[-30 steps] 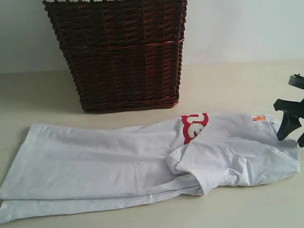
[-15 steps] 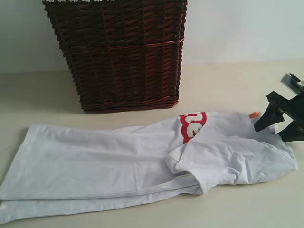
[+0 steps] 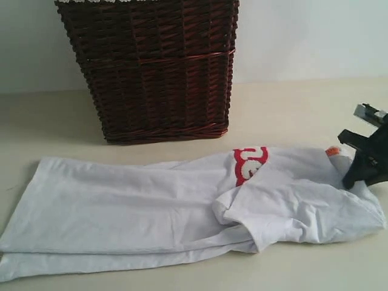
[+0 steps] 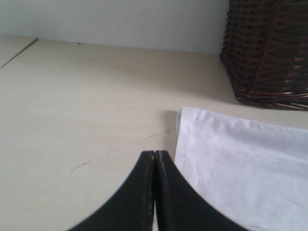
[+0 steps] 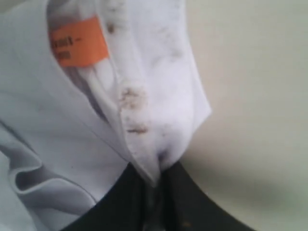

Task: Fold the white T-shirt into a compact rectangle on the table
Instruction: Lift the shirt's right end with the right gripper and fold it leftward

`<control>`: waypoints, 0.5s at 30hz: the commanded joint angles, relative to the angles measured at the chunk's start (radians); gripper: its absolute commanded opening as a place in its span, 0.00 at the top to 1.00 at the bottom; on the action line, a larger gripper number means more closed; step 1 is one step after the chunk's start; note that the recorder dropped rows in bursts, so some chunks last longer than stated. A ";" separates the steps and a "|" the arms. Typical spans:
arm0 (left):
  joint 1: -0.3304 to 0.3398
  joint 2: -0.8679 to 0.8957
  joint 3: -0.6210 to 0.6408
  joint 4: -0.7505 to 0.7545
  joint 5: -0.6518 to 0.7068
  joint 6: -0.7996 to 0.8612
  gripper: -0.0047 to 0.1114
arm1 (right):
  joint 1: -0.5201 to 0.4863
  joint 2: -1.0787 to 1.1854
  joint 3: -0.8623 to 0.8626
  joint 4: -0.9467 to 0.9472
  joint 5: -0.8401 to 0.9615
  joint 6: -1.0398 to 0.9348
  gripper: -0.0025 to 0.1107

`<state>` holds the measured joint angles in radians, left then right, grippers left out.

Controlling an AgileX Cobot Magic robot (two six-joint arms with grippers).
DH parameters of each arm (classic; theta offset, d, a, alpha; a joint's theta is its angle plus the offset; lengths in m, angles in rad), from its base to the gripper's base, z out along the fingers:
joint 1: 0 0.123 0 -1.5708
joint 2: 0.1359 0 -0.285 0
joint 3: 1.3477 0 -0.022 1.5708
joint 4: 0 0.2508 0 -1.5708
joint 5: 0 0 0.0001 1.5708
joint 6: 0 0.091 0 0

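One white T-shirt lies flat along the near part of the table, its hem end toward the left of the exterior view and its neck end toward the right. One sleeve is folded over the body, just below the red band with white lettering. One dark brown wicker basket stands upright on the table behind the shirt, near its far edge but apart from it. One orange neck tag sits inside the collar. Two claws are in view. The right claw is at the neck end, its black fingers pressed together and pinching the white collar fabric just beside the tag; the fabric bunches up at the grip. The left claw has its two fingers pressed together with nothing between them, positioned just beside the shirt's hem corner above bare table surface.
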<state>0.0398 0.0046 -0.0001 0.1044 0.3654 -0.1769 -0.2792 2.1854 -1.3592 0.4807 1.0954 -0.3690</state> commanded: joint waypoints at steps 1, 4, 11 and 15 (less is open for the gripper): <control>0.002 -0.005 0.000 -0.012 -0.010 -0.007 0.96 | -0.016 -0.058 -0.014 -0.370 0.015 0.156 0.98; 0.002 -0.005 0.000 -0.012 -0.010 -0.007 0.96 | -0.044 -0.134 -0.032 -0.462 0.051 0.224 0.98; 0.002 -0.005 0.000 -0.012 -0.010 -0.007 0.96 | -0.042 -0.279 -0.067 -0.334 0.067 0.228 0.98; 0.002 -0.005 0.000 -0.012 -0.010 -0.007 0.96 | 0.037 -0.345 -0.067 -0.075 0.125 0.069 0.98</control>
<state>0.0398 0.0046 -0.0001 0.1044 0.3654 -0.1769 -0.2959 1.8867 -1.4197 0.2373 1.1768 -0.2025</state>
